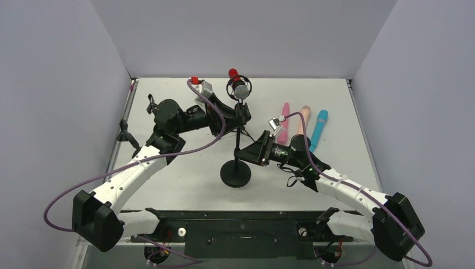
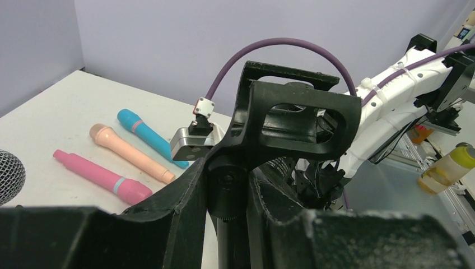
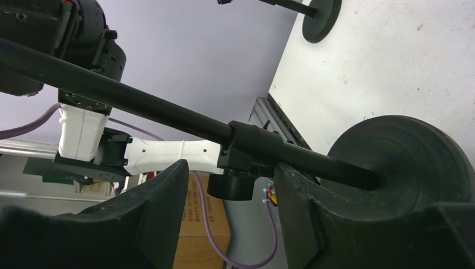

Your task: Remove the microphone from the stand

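The left claw [image 2: 227, 185] is drawn in narrow and clamps the upper part of the stand [image 1: 236, 174], its two fingers [image 2: 185, 207] pressed on either side of the black joint just under the cradle. The right claw [image 3: 231, 168] stands about half open lower down, straddling the collar on the pole [image 3: 140, 103] with a gap on each side, so it holds nothing. The cradle at the top of the stand is empty, and the microphone is just behind it, toward the back of the worktop [image 1: 185, 185], with its grey mesh head below a red end. The round base [image 3: 403, 162] rests flat near the middle of the worktop. Just right of the right claw lie a pink toy microphone [image 1: 284, 124], a peach toy microphone [image 1: 302, 120] and a blue toy microphone [image 1: 319, 129], side by side. A small stand with a round base stands at the left edge. Walls close off the back and both sides, and bare worktop lies to the near left of the base.
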